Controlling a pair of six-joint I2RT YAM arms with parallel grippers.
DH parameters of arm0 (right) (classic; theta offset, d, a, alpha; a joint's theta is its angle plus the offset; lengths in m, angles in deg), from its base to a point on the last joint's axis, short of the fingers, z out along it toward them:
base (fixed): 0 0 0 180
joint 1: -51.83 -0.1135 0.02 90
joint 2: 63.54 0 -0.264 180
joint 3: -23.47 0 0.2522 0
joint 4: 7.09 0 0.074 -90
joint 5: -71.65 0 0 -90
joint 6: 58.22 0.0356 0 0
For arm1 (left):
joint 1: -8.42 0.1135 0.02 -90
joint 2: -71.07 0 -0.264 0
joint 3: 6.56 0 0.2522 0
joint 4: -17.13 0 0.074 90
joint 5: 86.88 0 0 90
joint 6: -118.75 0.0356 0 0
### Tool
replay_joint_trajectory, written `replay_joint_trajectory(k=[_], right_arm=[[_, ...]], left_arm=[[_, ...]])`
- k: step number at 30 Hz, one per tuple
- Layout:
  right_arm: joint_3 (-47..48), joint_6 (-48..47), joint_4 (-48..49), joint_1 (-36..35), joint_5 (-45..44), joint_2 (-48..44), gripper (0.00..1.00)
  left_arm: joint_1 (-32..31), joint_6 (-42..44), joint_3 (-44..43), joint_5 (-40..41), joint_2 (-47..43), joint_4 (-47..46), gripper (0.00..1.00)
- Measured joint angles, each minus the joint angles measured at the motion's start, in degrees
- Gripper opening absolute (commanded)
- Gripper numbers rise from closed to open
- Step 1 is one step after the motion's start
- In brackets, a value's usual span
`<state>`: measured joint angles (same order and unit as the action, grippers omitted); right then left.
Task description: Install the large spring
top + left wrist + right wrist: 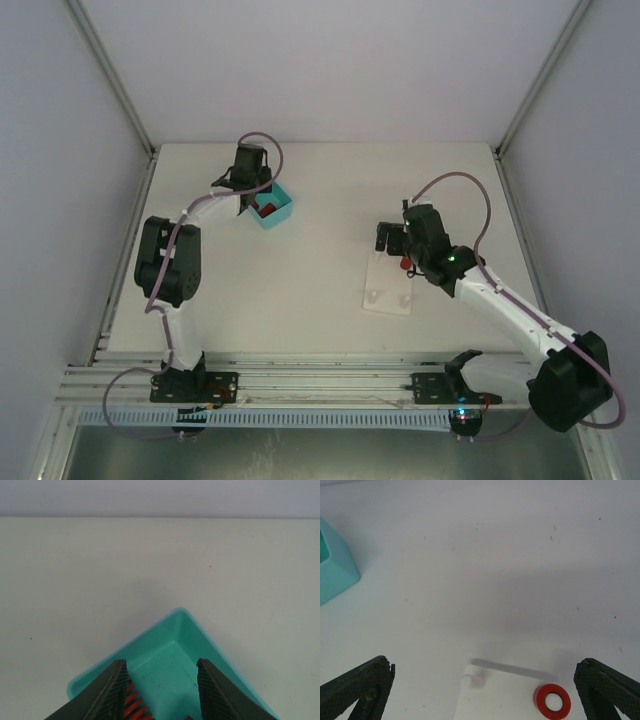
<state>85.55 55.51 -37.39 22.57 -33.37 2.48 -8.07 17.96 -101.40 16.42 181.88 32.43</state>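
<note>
Well, nearest to us the right fingers (360,687) are spread wide and hold nothing; they hang over a white plate (510,695) that lies on the table (470,555); on the plate we see a small white peg (472,680) and a red ring (552,701); we cannot tell if a peg goes through the ring. Farther away sits a blue-green bin (150,647), well apart from the plate; the left fingers (112,690) are open over it; they grip nothing. Down in the bin, just beside one finger, lies a red spring (134,706); we think this is the large spring, though only a few coils show. A tiny red bit peeks in at the bottom edge too; we cannot tell what it is.

We think the job is only at its start; the spring is not picked up yet. Next, we guess, the left fingers should go lower, get one on each side of the spring and close softly; then the spring must ride over to the plate and slip onto a peg; it should stay straight so it does not pop out.
</note>
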Motion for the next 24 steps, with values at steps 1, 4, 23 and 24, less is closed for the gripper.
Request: replay_joint_trajectory(k=[1,4,23,24], right_arm=[[0.0,0.0,0.5,0.0,-0.3,0.0,0.99],[0.0,-0.2,1.6,0.0,-0.9,0.5,1.0],[-0.9,-1.4,2.8,-0.1,-3.9,2.3,0.99],[-0.9,-1.5,2.9,-0.1,-4.1,2.6,0.99]], left_arm=[[0.3,-0.3,-1.3,0.2,0.9,0.9,0.42],[1.2,-2.3,-2.6,0.3,2.1,3.3,0.46],[2.2,-0.1,-17.6,-4.2,12.4,14.4,0.36],[2.2,0.5,-18.8,-5.1,12.9,15.3,0.36]])
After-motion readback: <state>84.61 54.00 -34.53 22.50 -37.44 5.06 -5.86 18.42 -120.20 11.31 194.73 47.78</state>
